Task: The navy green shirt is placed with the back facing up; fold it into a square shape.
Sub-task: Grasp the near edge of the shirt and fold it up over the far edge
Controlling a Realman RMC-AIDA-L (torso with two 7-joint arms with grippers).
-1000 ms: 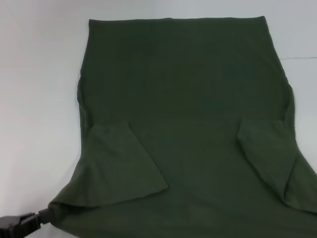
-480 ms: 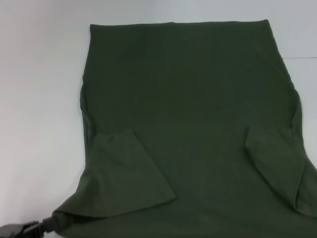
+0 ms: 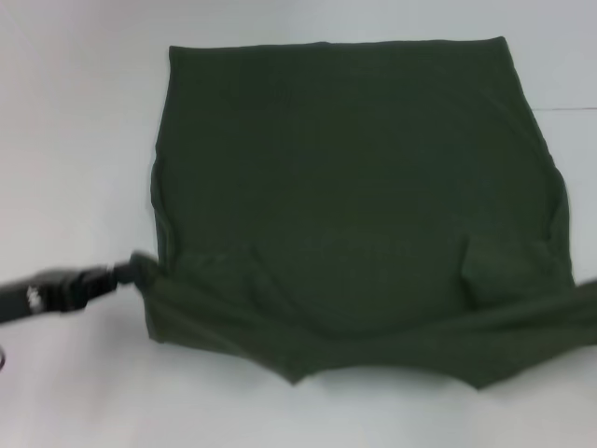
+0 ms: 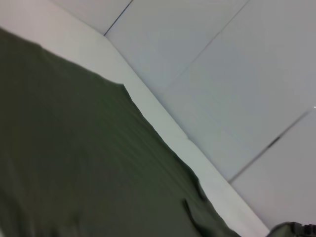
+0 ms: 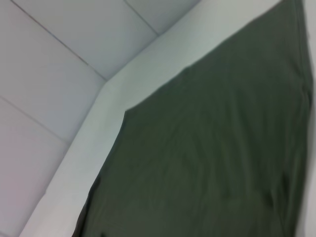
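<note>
White table carries the navy green shirt, spread centrally. Left gripper, at eight o'clock, is clamped on its raised near corner. Right gripper is clamped on the shirt's other near corner.

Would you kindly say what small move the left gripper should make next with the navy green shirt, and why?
Probably carry it farther toward the far hem: the left gripper pinches the navy green knit shirt by its near left corner, and the raised near edge sags, covering only the nearest part.
</note>
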